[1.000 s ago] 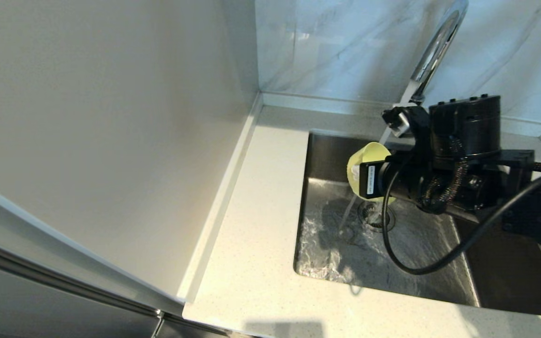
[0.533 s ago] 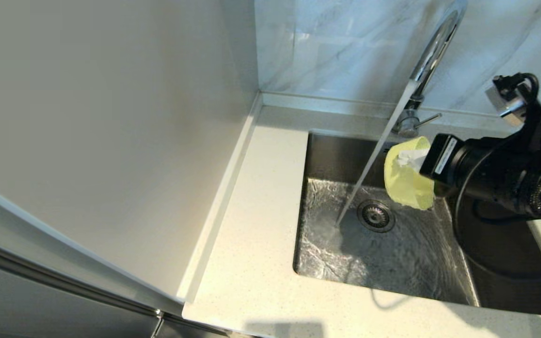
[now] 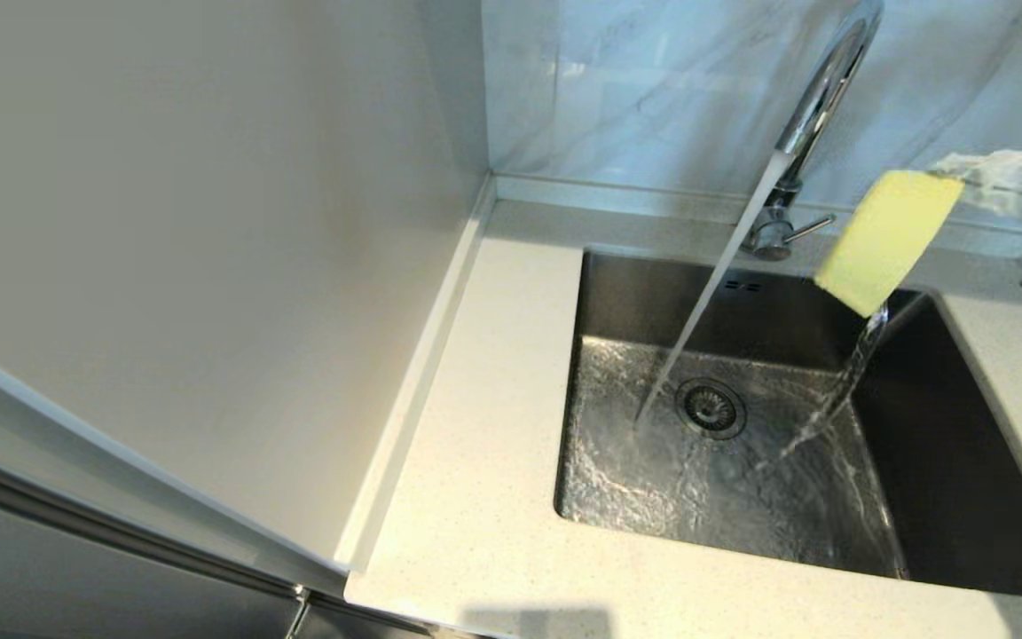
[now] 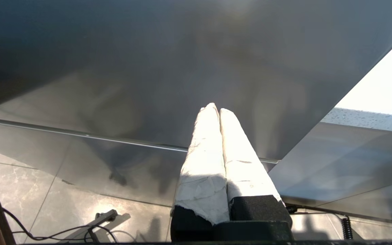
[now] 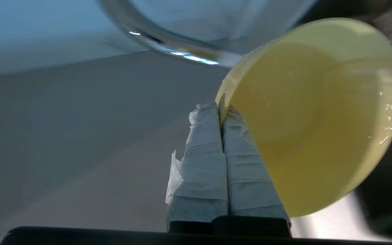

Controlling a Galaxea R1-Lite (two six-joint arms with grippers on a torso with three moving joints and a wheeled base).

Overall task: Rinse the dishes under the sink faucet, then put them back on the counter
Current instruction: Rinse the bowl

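Yellow bowl (image 3: 885, 240) pinched in right pincer (image 5: 220, 110), arm cropped; left pincer (image 4: 216, 110) closed, empty.

Left gripper (image 4: 216, 110): white-wrapped fingers (image 4: 202, 160) pressed together, holding nothing.
Ahead: dark grey glossy panel (image 4: 148, 68), close to the fingertips.
Below: marbled grey tile floor (image 4: 29, 190), black cable (image 4: 46, 234) lying on it.

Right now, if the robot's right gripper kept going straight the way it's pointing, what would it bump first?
Probably the faucet: its chrome neck curves across just beyond the tips of the right gripper, which pinches the rim of the yellow bowl. Depth is unclear, so it might miss.
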